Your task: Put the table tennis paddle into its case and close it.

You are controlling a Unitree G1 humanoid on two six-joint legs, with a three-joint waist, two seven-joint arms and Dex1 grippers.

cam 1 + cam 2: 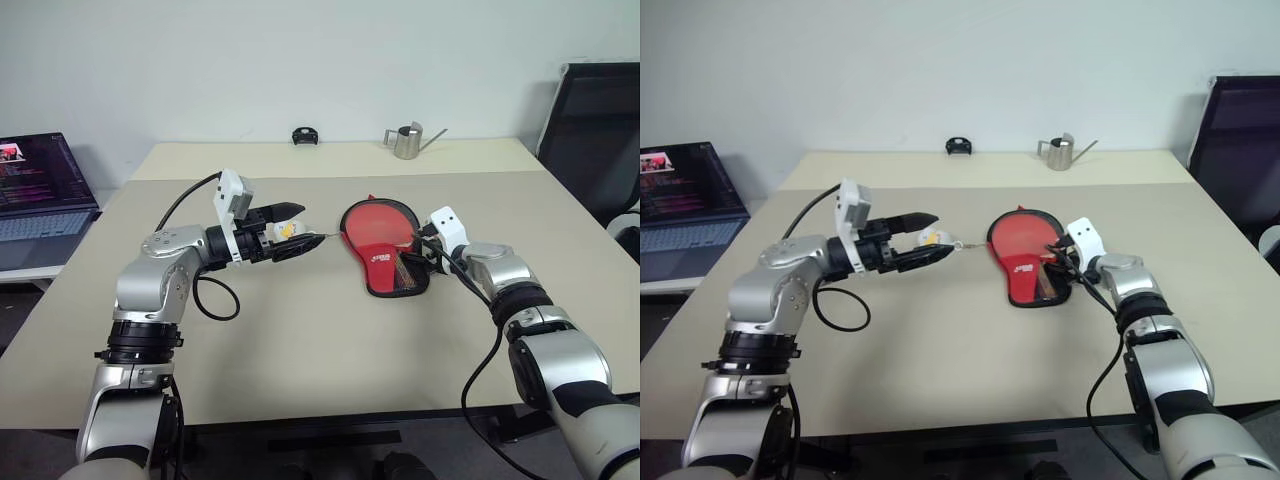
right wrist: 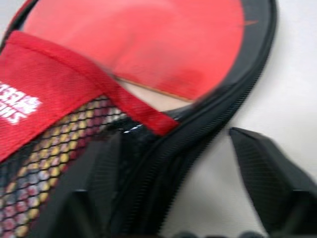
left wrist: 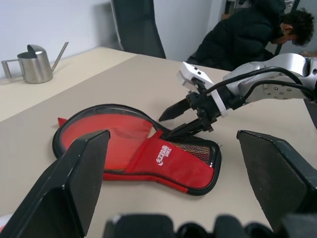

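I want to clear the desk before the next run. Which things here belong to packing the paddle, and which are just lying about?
Job:
- table tennis paddle, lying in the open case
- case, unzipped
- right gripper, at the case's edge
- left gripper, open, hovering apart from the case

Lying about:
- metal watering can
- small black object at the far edge
- laptop
- office chair

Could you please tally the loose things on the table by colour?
Red: 2, the paddle and the case it lies in.
Silver: 1, the watering can.
Black: 1, a small object at the far edge.
Total: 4.
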